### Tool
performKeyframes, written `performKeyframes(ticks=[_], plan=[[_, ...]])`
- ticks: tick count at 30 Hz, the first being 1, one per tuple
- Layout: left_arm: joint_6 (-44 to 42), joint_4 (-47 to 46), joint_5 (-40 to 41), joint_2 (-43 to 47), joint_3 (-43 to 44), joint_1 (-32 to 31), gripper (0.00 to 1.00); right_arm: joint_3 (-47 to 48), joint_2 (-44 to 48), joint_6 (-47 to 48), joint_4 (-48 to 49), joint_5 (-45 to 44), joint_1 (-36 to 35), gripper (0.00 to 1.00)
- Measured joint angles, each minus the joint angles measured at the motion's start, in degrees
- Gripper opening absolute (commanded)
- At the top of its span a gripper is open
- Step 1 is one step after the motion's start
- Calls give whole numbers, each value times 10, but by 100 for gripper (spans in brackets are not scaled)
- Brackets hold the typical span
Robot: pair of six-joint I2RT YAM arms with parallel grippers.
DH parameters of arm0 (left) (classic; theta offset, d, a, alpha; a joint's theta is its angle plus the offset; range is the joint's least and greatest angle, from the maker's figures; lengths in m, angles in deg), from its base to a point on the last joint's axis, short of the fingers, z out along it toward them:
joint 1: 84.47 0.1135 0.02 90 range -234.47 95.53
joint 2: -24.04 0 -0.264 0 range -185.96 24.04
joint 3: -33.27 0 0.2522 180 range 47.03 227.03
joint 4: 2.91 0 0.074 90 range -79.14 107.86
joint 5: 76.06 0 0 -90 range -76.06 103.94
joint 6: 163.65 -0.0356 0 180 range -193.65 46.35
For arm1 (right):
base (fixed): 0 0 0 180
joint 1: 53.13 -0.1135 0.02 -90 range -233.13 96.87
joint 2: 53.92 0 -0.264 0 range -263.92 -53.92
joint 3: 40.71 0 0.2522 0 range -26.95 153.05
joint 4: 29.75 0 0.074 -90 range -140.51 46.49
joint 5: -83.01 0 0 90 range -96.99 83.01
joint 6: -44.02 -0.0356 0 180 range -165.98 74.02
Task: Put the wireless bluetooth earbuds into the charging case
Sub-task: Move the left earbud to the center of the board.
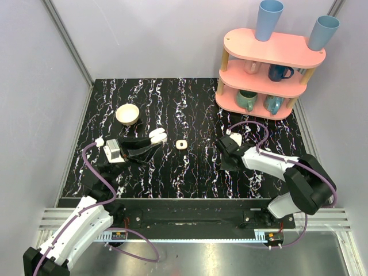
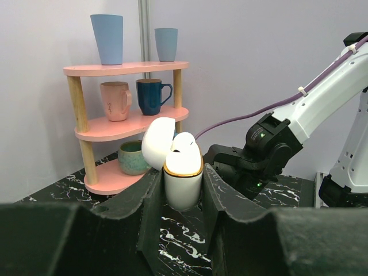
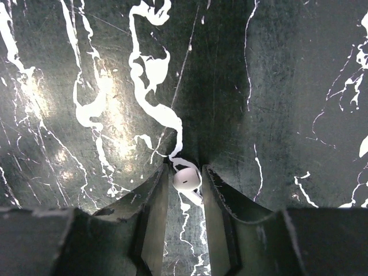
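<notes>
My left gripper (image 1: 153,142) is shut on a white charging case (image 1: 158,136) and holds it upright over the black marble table. In the left wrist view the case (image 2: 183,187) sits between the fingers (image 2: 146,201), its lid (image 2: 156,141) hinged open to the left, and a white rounded piece (image 2: 185,144) stands in its opening. My right gripper (image 3: 185,172) is low over the table, its jaws closed on a tiny white earbud (image 3: 187,179). In the top view the right gripper (image 1: 225,160) hides that earbud.
A small white rounded-square piece with a dark centre (image 1: 181,144) lies between the arms. A wooden bowl (image 1: 127,114) stands at back left. A pink three-tier shelf (image 1: 270,69) with mugs and blue cups (image 1: 269,18) stands at back right.
</notes>
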Motion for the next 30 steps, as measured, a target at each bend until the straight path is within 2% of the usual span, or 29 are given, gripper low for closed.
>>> performKeyframes(ticks=[13,23,30], plan=[[0,0,0,0,0,0,0,11,-14,17,4,-2,-3,35],[0,0,0,0,0,0,0,11,-14,38,5,3,-6,42],[0,0,0,0,0,0,0,11,-14,56,11,16,-8,41]])
